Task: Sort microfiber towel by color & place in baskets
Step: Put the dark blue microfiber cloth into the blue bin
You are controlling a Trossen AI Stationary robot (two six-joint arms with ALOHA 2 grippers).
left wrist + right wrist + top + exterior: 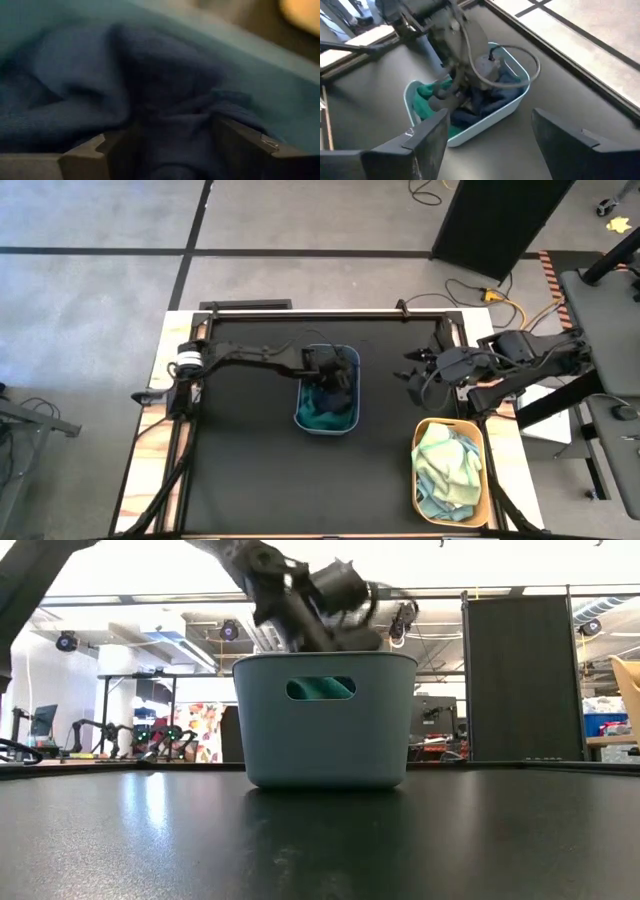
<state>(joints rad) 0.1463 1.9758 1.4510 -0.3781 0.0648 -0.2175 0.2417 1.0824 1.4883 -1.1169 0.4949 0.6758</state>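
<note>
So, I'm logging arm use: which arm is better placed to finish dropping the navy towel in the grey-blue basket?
Left. Its gripper is already down inside the grey-blue basket, fingers either side of the navy towel. The right gripper hangs open, apart from that basket.

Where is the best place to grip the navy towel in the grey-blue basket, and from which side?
Probably from above, on the raised fold of the navy towel. The grey-blue basket walls block the sides, and the left gripper already has its jaws around that bunched ridge.
</note>
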